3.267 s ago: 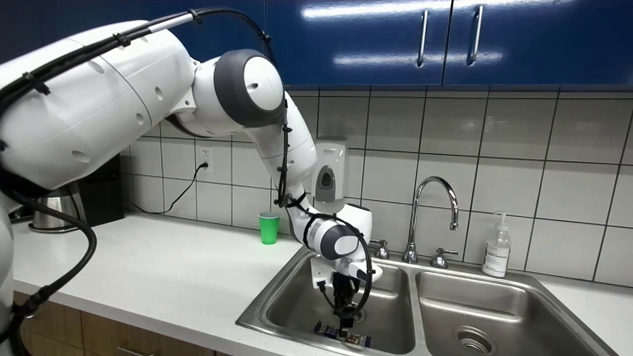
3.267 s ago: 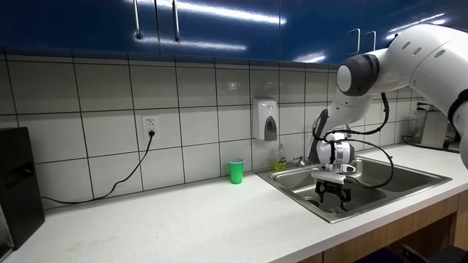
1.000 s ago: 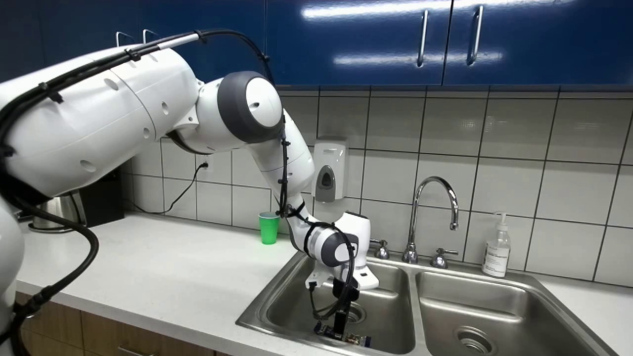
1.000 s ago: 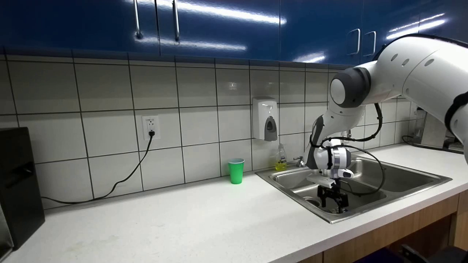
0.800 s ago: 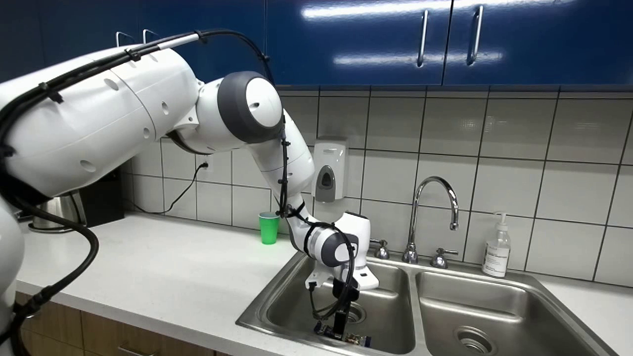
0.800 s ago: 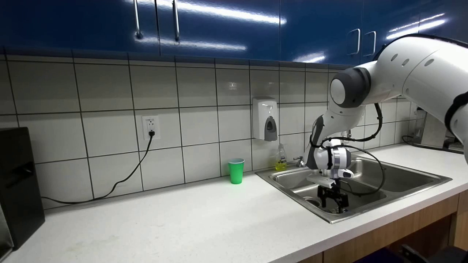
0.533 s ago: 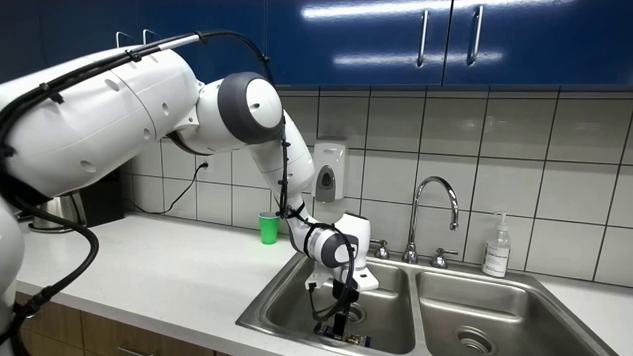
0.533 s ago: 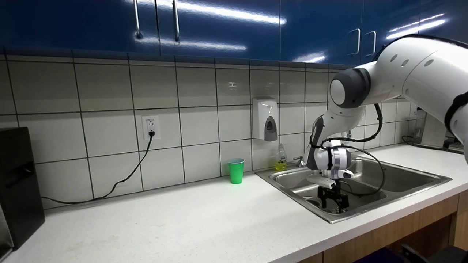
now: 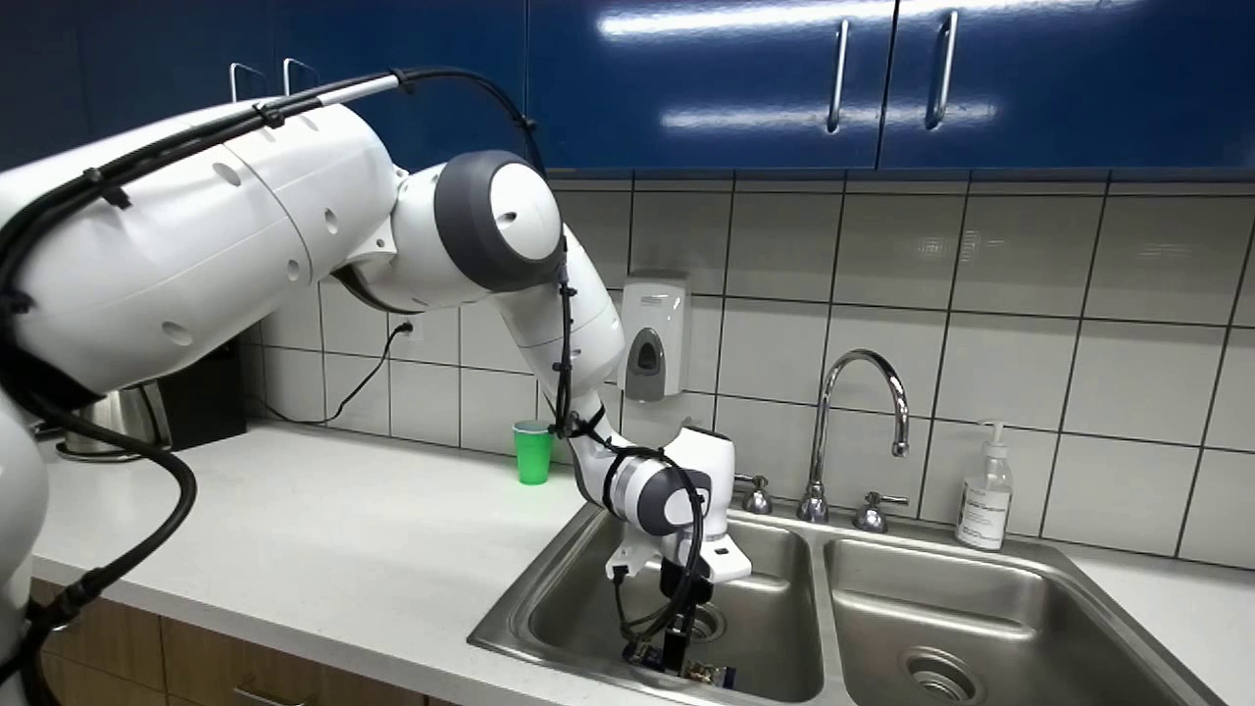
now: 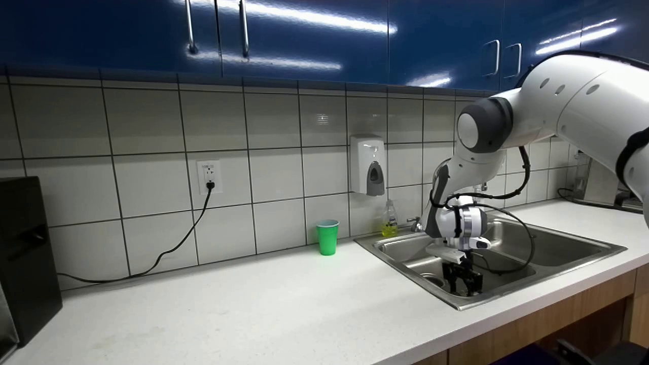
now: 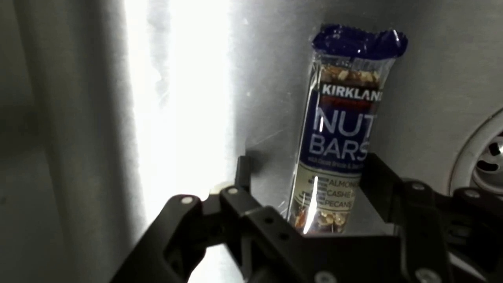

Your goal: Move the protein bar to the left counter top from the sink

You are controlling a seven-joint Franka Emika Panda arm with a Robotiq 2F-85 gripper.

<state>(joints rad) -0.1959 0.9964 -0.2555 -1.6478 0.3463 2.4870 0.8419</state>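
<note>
The protein bar [image 11: 338,137] is a slim bar in a clear wrapper with dark purple ends and a "Kirkland Nut Bars" label. It lies flat in the sink [image 9: 824,608], in the basin beside the left counter top; its two ends show in an exterior view [image 9: 710,674]. My gripper [image 11: 306,163] is open with its fingers on either side of the bar. The right finger is against or very near the bar's edge; the left finger stands apart from it. The gripper points down in both exterior views [image 9: 675,659] [image 10: 462,290]. The left counter top [image 10: 243,314] is broad and off-white.
A green cup [image 9: 533,453] stands on the counter by the wall. The chrome faucet [image 9: 820,431] rises behind the sink. A pump bottle [image 9: 984,495] stands at the sink's back edge. A black box [image 10: 28,263] is on the counter. Basin walls surround the gripper.
Over the last few seconds the arm has lowered and the gripper has turned and come down around the bar. In the last half second it has sunk slightly more. The bar has not moved.
</note>
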